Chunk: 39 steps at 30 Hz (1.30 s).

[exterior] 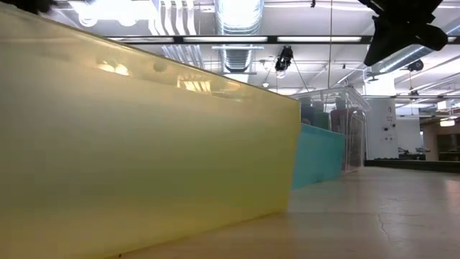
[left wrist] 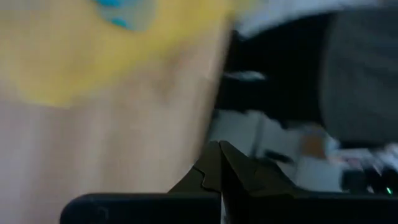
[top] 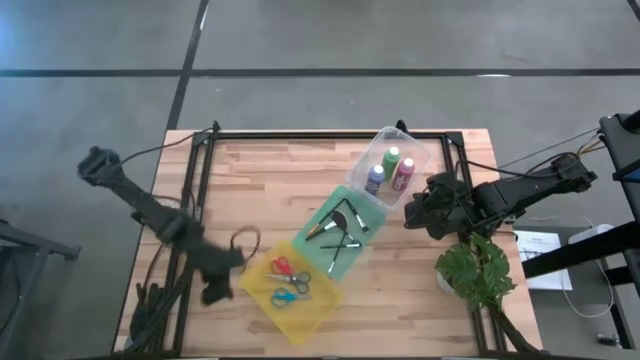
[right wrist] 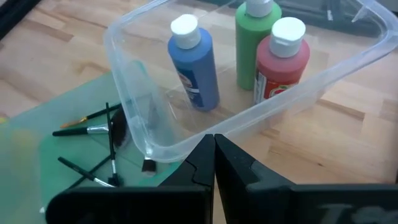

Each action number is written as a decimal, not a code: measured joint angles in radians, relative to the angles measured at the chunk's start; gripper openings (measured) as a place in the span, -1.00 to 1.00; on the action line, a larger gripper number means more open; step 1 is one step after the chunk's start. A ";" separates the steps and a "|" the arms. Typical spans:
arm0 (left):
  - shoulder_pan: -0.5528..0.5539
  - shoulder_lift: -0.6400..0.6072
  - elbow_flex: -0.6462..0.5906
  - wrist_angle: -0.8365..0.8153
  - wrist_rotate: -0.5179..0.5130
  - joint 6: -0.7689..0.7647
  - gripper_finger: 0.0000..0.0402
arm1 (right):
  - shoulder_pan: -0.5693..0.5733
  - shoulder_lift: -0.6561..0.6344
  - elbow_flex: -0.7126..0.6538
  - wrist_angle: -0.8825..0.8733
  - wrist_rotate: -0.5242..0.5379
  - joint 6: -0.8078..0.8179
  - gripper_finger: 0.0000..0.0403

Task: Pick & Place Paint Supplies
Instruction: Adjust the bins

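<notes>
The right pincer (right wrist: 214,163) has its two dark fingers pressed together with nothing between them. It hangs just beside the clear bin (right wrist: 163,144), near that bin's rim. The left pincer (left wrist: 220,171) is likewise pressed together and empty, low over the bench (top: 260,185) near the yellow bin (top: 325,308); in the high view it sits by the bench's left front edge.

Inside the clear bin three paint bottles stand upright, close together, each with a white cap: a blue bottle (right wrist: 194,65), a green bottle (right wrist: 251,42) and a red bottle (right wrist: 281,61). The blue and red bottles carry printed labels, but the writing is too small to read.

Touching the clear bin is a green bin (top: 370,212), where several thin dark-handled brushes (right wrist: 99,144) lie crossed over one another. The yellow bin next to it holds three pairs of scissors, one with red handles (top: 283,266), one with grey handles and one with blue handles (top: 287,295).

The bench is light wood planking with a black frame. A leafy green plant (top: 477,272) stands at its right front corner. Around it is a grey floor; the low view shows ceiling lights and ducts.
</notes>
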 joint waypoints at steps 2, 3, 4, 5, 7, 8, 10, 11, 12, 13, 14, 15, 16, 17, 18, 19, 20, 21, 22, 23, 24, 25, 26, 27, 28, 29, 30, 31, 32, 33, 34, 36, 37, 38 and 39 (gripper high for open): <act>-0.114 0.049 0.016 0.107 -0.037 -0.045 -1.00 | 0.004 0.000 0.000 0.005 0.000 -0.007 -0.96; -0.165 0.087 0.027 0.165 -0.068 -0.059 -1.00 | 0.004 0.000 0.000 0.006 0.001 -0.011 -0.96; -0.207 0.129 0.043 0.223 -0.097 -0.066 -1.00 | 0.004 0.000 0.000 0.005 0.001 -0.019 -0.96; -0.239 0.179 0.065 0.263 -0.123 -0.079 -1.00 | 0.004 0.000 0.000 0.006 0.001 -0.025 -0.96; -0.278 0.297 0.126 0.285 -0.147 -0.079 -1.00 | 0.004 0.000 -0.002 0.006 0.003 -0.032 -0.96; -0.287 0.362 0.166 0.285 -0.151 -0.055 -1.00 | 0.004 0.000 -0.004 0.006 0.003 -0.035 -0.96; -0.293 0.485 0.258 0.276 -0.154 0.009 -1.00 | 0.004 0.000 -0.007 0.006 0.003 -0.039 -0.96; -0.292 0.538 0.308 0.259 -0.156 0.029 -1.00 | 0.004 0.000 -0.009 0.006 0.003 -0.045 -0.96; -0.289 0.588 0.357 0.232 -0.164 0.043 -1.00 | 0.004 0.000 -0.010 0.007 0.003 -0.052 -0.96; -0.285 0.635 0.403 0.202 -0.177 0.049 -1.00 | 0.004 -0.001 -0.011 0.007 0.003 -0.057 -0.96; -0.281 0.678 0.445 0.172 -0.198 0.053 -1.00 | 0.004 -0.002 -0.011 0.007 0.003 -0.063 -0.96; -0.279 0.713 0.484 0.146 -0.227 0.054 -1.00 | 0.004 -0.003 -0.011 0.007 0.003 -0.070 -0.96; -0.276 0.744 0.522 0.132 -0.259 0.059 -1.00 | 0.004 -0.005 -0.011 0.007 0.003 -0.081 -0.96; -0.274 0.772 0.561 0.123 -0.290 0.068 -1.00 | 0.004 -0.007 -0.011 0.008 0.004 -0.093 -0.96; -0.271 0.798 0.597 0.109 -0.316 0.071 -1.00 | 0.004 -0.009 -0.011 0.008 0.004 -0.108 -0.96; -0.268 0.823 0.630 0.079 -0.335 0.071 -1.00 | 0.004 -0.011 -0.011 0.007 0.004 -0.123 -0.96; -0.265 0.851 0.659 0.044 -0.348 0.071 -1.00 | 0.004 -0.015 -0.011 0.008 0.004 -0.138 -0.96; -0.261 0.879 0.682 0.011 -0.358 0.071 -1.00 | 0.004 -0.017 -0.011 0.008 0.004 -0.152 -0.96; -0.259 0.905 0.701 -0.011 -0.363 0.072 -1.00 | 0.004 -0.021 -0.011 0.008 0.006 -0.162 -0.96; -0.255 0.926 0.716 -0.021 -0.367 0.074 -1.00 | 0.004 -0.022 -0.011 0.007 0.008 -0.170 -0.96; -0.249 0.945 0.730 -0.021 -0.369 0.075 -1.00 | 0.004 -0.026 -0.012 0.007 0.012 -0.178 -0.96; -0.244 0.961 0.742 -0.018 -0.372 0.077 -1.00 | 0.004 -0.030 -0.014 0.007 0.013 -0.182 -0.96; -0.238 0.976 0.752 -0.014 -0.382 0.081 -1.00 | 0.004 -0.035 -0.015 0.006 0.013 -0.183 -0.96; -0.233 0.989 0.758 -0.018 -0.397 0.083 -1.00 | 0.004 -0.039 -0.015 0.006 0.015 -0.183 -0.96; -0.226 1.000 0.762 -0.025 -0.415 0.087 -1.00 | 0.004 -0.045 -0.015 0.006 0.019 -0.183 -0.96; -0.220 1.008 0.766 -0.032 -0.430 0.087 -1.00 | 0.004 -0.050 -0.015 0.006 0.020 -0.185 -0.96; -0.213 1.011 0.768 -0.039 -0.444 0.087 -1.00 | 0.004 -0.056 -0.015 0.006 0.022 -0.187 -0.96; -0.205 1.011 0.769 -0.039 -0.450 0.087 -1.00 | 0.004 -0.063 -0.015 0.006 0.024 -0.190 -0.96; -0.196 1.011 0.770 -0.033 -0.450 0.088 -1.00 | 0.004 -0.070 -0.015 0.004 0.030 -0.192 -0.96; -0.190 1.012 0.771 -0.029 -0.452 0.090 -1.00 | 0.004 -0.077 -0.015 0.003 0.034 -0.193 -0.96; -0.184 1.013 0.771 -0.029 -0.454 0.100 -1.00 | 0.004 -0.084 -0.015 0.002 0.036 -0.194 -0.96; -0.172 1.018 0.771 -0.023 -0.457 0.125 -1.00 | 0.004 -0.099 -0.019 0.002 0.045 -0.193 -0.96; -0.166 1.018 0.771 -0.016 -0.457 0.134 -1.00 | 0.004 -0.106 -0.020 -0.001 0.050 -0.193 -0.96; -0.161 1.018 0.771 -0.013 -0.457 0.142 -1.00 | 0.004 -0.112 -0.021 -0.001 0.053 -0.194 -0.96; -0.156 1.018 0.771 -0.009 -0.457 0.154 -1.00 | 0.004 -0.119 -0.023 0.000 0.057 -0.193 -0.96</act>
